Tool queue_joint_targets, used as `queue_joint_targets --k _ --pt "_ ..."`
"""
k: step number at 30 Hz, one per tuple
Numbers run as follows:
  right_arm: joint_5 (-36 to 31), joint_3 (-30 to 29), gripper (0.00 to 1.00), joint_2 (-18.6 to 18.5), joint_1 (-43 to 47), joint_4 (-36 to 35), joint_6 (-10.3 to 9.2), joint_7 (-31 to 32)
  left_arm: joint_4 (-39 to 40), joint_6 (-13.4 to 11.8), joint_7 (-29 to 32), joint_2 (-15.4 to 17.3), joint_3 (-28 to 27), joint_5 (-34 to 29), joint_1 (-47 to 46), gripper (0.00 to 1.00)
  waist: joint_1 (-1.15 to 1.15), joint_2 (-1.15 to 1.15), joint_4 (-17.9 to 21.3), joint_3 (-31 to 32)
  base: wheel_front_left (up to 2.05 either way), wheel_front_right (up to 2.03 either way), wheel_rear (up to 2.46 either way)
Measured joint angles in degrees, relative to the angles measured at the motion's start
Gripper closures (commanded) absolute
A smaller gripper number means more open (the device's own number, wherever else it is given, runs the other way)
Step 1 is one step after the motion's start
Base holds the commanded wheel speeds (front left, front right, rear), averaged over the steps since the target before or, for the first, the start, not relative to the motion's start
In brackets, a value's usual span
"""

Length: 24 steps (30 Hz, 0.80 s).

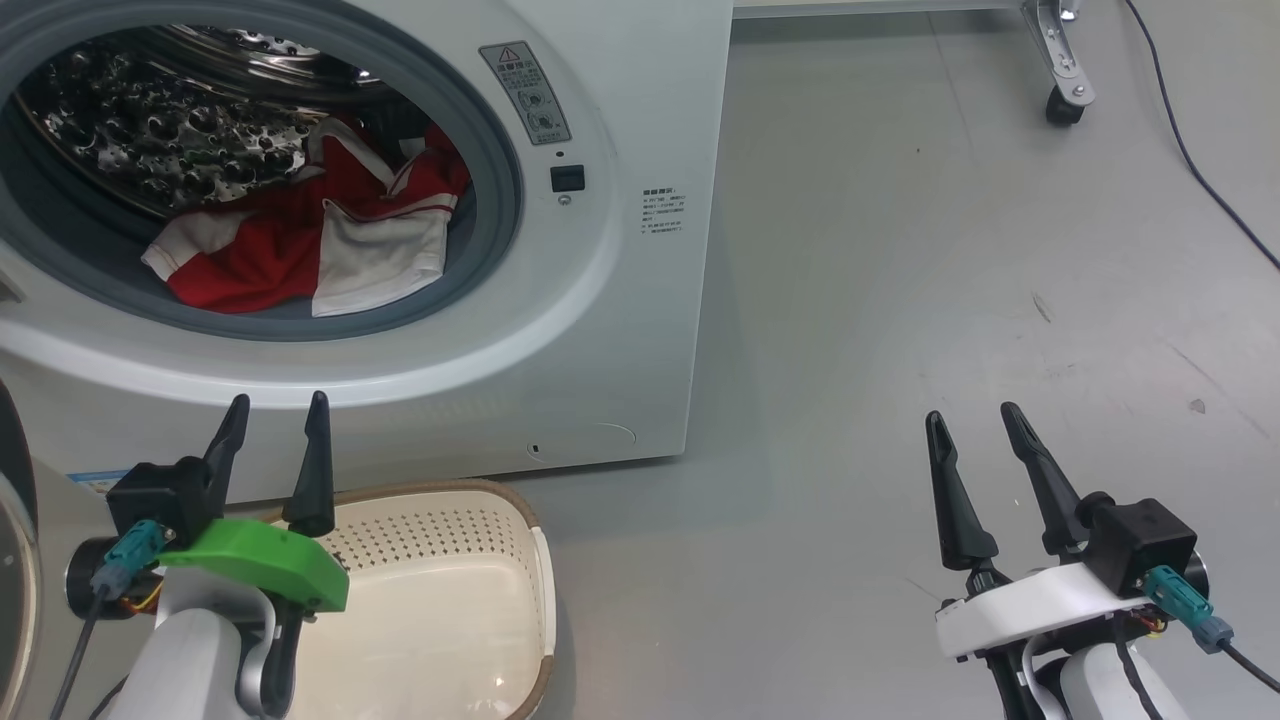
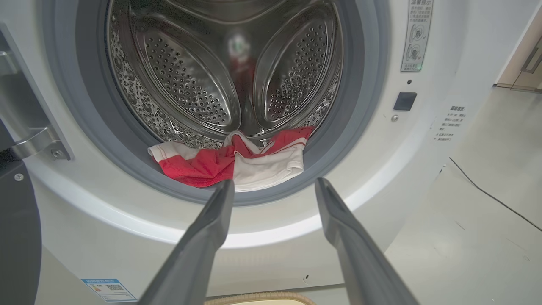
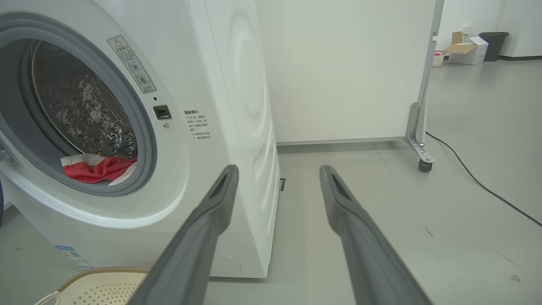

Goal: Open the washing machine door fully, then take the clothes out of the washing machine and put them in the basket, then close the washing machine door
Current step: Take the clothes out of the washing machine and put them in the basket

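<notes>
Jaws apart, left and right | left wrist: hinge [image 2: 37,143] | right wrist: castor [image 3: 424,164], cardboard box [image 3: 465,51]

A smooth grey floor [image 1: 900,300] carried the white washing machine [image 1: 620,330], with the cream basket [image 1: 440,540] standing just in front of its base. Off to the right, a white panel [image 3: 338,63] stood on a caster [image 1: 1062,105], and a black cable [image 1: 1200,170] trailed across the floor near it.

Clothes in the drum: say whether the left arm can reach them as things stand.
Probably yes: the door is swung aside, and the open left gripper faces the clothes with nothing between.
</notes>
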State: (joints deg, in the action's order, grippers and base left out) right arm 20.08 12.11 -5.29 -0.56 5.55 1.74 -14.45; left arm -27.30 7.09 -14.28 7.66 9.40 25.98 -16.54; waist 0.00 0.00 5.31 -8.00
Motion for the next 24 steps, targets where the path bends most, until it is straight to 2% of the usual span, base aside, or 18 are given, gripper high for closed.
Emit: queue_joint_targets --k 24 --pt "-0.02 0.4 0.0 0.03 1.04 -0.77 0.73 0.0 10.29 -0.82 0.0 -0.58 -1.78 -2.55 6.2 0.0 0.0 0.0 0.91 -0.51 0.0 0.0 0.0"
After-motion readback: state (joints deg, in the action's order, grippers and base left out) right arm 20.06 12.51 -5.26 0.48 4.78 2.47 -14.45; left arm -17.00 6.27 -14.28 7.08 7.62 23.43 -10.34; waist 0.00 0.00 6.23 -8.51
